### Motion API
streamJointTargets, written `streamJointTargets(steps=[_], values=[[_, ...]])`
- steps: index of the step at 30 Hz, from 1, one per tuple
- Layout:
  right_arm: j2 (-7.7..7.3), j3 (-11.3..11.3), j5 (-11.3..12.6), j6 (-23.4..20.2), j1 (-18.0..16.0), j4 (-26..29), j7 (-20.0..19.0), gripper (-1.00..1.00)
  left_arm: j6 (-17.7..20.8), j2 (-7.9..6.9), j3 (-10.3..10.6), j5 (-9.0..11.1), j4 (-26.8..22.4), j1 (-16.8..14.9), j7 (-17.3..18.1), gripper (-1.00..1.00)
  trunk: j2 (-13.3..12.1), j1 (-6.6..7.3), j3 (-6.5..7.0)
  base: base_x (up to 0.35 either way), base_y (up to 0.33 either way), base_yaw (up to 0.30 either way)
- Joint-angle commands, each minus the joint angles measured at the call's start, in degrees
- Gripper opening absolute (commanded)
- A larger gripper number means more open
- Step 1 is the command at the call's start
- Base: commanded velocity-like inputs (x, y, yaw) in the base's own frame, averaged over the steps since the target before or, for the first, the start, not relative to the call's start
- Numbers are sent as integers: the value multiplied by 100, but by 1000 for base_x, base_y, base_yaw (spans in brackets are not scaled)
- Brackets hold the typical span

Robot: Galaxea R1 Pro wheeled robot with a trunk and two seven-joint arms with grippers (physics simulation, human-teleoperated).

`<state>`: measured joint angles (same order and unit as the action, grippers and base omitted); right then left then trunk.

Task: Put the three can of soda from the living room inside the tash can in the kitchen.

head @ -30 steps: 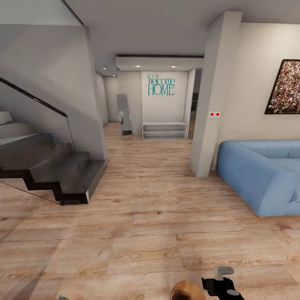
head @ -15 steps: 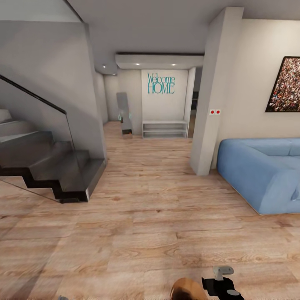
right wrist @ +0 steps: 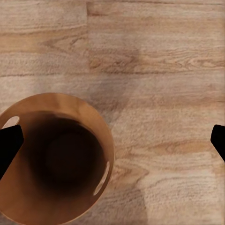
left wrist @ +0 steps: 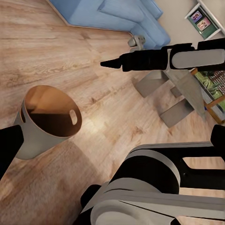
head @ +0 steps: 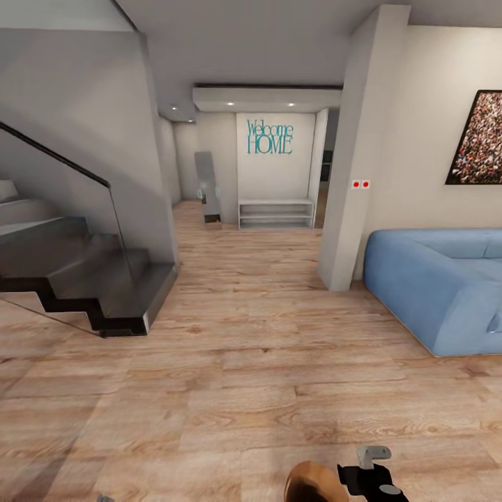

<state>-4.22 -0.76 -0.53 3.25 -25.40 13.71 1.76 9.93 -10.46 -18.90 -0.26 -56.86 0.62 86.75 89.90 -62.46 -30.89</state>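
Note:
The tash can, pale grey outside and glossy brown inside, stands upright on the wood floor at the bottom edge of the head view. My right gripper hovers just to its right. In the right wrist view I look straight down into the can, and the right gripper is open, fingertips wide apart and holding nothing. The left wrist view shows the can from the side, and the left gripper is open too. The cans of soda are out of view.
A light-blue sofa stands at the right, beside a white pillar. Dark stairs with a glass rail rise at the left. A hallway with a low white shelf lies straight ahead. A grey coffee table stands behind me.
The whole head view has shifted slightly, so the camera moved. A little more of the can's rim shows at the bottom edge. Both grippers look the same.

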Motion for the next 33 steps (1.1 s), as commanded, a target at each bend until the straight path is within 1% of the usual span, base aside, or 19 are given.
streamJointTargets(steps=[1,5,10,18,33], values=[[0,-1,0,0,0,0,0,100,0,0,0,0,0,0,0,100,0,0,0,0,0,0],[0,-3,0,0,0,0,0,100,0,0,0,0,-1,0,0,100,0,0,0,0,0,0],[0,-3,0,0,0,0,0,100,0,0,0,0,-1,0,0,100,201,-110,-95,0,0,0],[0,-3,0,0,0,0,0,100,0,0,0,0,-1,3,6,100,521,-286,-290,0,0,0],[0,-3,0,0,0,0,0,100,0,0,0,0,-1,0,7,100,1123,-615,-696,0,0,0]])
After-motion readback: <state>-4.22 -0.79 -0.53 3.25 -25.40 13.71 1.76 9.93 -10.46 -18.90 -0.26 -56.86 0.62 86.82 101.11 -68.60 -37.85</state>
